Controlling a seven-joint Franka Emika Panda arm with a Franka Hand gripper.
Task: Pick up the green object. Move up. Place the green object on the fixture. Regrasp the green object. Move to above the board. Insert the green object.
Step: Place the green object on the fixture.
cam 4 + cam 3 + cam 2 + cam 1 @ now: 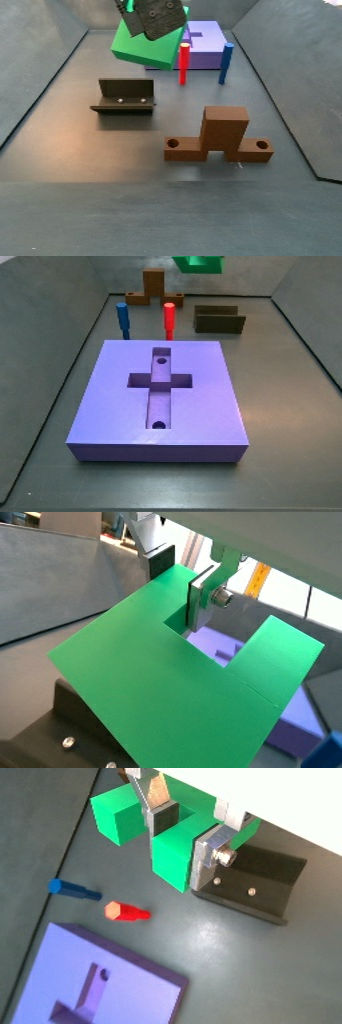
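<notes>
Nearest the wrist, the gripper (183,830) is closed on the green object (171,856), its silver plates pinching one of the two prongs, as both wrist views show. The piece (147,42) hangs tilted, high above the floor. Below it in a wrist view sits the fixture (259,881), not yet touched. The likely risk is a skewed set-down: the tilted piece may miss the fixture's channel, tip, or slip in the pads. Farther off lie the red peg (127,912) and blue peg (72,890), then the board (91,983); a low swing could knock the pegs.
</notes>
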